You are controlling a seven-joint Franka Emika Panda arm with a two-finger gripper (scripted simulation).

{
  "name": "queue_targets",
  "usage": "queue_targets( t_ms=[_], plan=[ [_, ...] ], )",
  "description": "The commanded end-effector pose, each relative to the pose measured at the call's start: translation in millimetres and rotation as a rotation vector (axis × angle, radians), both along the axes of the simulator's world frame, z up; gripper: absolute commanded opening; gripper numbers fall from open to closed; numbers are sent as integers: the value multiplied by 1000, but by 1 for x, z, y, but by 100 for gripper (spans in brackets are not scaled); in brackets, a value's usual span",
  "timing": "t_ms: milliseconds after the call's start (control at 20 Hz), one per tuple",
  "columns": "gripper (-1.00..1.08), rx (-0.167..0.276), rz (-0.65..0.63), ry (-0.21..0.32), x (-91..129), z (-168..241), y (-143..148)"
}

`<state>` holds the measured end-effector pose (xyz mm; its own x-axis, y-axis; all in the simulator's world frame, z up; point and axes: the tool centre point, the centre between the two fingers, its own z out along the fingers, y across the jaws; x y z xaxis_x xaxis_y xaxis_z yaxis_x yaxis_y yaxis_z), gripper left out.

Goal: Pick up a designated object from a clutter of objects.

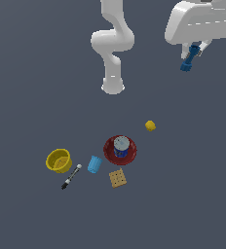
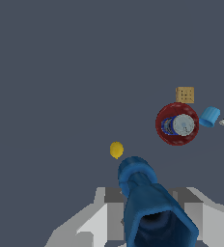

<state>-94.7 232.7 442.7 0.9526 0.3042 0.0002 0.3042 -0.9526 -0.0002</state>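
The designated object [image 1: 187, 62], a small dark blue elongated piece with a wider end, hangs high above the floor at the exterior view's upper right. My gripper [image 1: 193, 51] is shut on it, under the white hand. In the wrist view the same blue piece [image 2: 150, 202] fills the foreground between my grey fingers [image 2: 97, 219], its narrow end pointing away from the camera. The rest of the clutter lies far below it on the floor.
On the floor lie a yellow bowl [image 1: 58, 160], a black-and-white marker [image 1: 71, 176], a light blue cup [image 1: 94, 164], a tan cracker [image 1: 117, 178], a red bowl [image 1: 108, 149] holding a blue-labelled can [image 1: 121, 146], and a small yellow lump [image 1: 150, 126]. The arm's white base [image 1: 113, 86] stands behind them.
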Motion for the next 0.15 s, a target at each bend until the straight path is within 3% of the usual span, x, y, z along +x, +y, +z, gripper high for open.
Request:
queue_targets(
  t_ms=[0, 100],
  plan=[
    [-100, 0, 0, 0, 1, 3, 2],
    [-100, 0, 0, 0, 1, 3, 2]
  ],
)
